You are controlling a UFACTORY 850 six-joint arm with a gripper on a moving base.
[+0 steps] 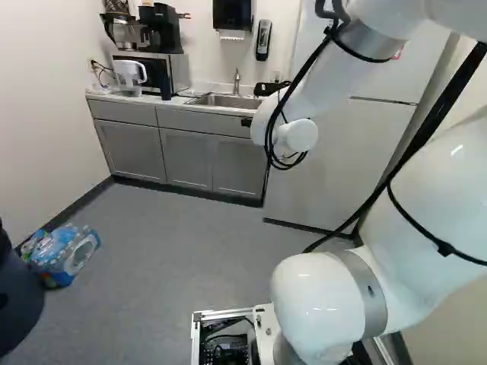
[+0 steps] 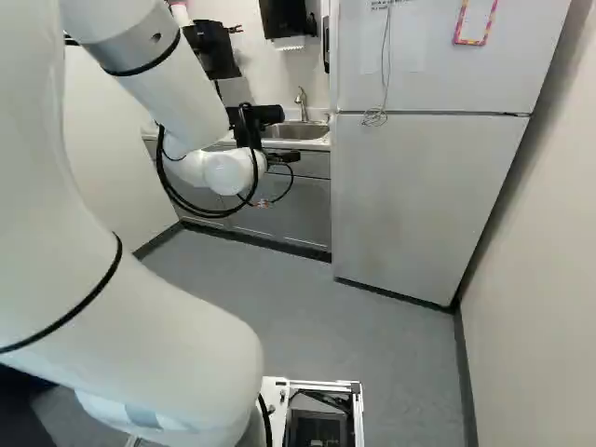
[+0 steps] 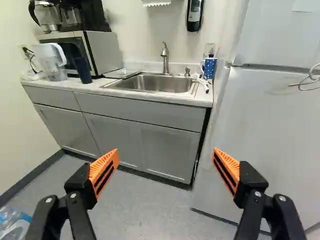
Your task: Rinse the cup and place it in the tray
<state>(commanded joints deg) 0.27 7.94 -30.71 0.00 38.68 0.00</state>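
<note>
Dark blue tall cylindrical cup [image 3: 82, 70], upright on the pale-topped bench [image 3: 192, 99], well ahead of the wide-spread, empty black two-finger pincer with orange pads [image 2: 287, 136].
Cup near the front edge of the bench, between clear white-lidded pitcher [image 3: 52, 62] and stainless steel sink [image 3: 155, 84], before the microwave [image 3: 95, 50]; untouched. White jointed arm [image 2: 163, 84] raised and bent, pincer aimed toward the grey cabinets [image 3: 150, 145] under the sink.
</note>
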